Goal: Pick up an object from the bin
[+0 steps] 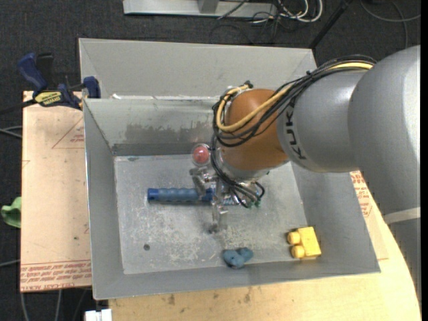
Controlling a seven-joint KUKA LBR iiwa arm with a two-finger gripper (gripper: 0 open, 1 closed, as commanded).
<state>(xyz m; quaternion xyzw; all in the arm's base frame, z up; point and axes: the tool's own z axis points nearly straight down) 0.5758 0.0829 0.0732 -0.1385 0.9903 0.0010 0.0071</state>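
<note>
Blue ridged plastic handle-shaped tool (175, 195), lying flat on the floor of the grey metal bin (160, 243), about midway between the back and front walls and left of centre. Its long axis runs nearly parallel to the back wall. The rounded free end points toward the left wall, and the other end passes under the hand (215, 221). The hand is low over that right end; whether it is wide or narrow cannot be told.

Progress, as judged: the tool rests on the floor and nothing is lifted, so gripping and raising remain.

Other contents: small red ball (200, 154) near the back wall, blue crumpled lump (237, 257) at the front edge, and yellow studded plastic block (304, 242) toward the front right corner, all well apart from the tool.
</note>
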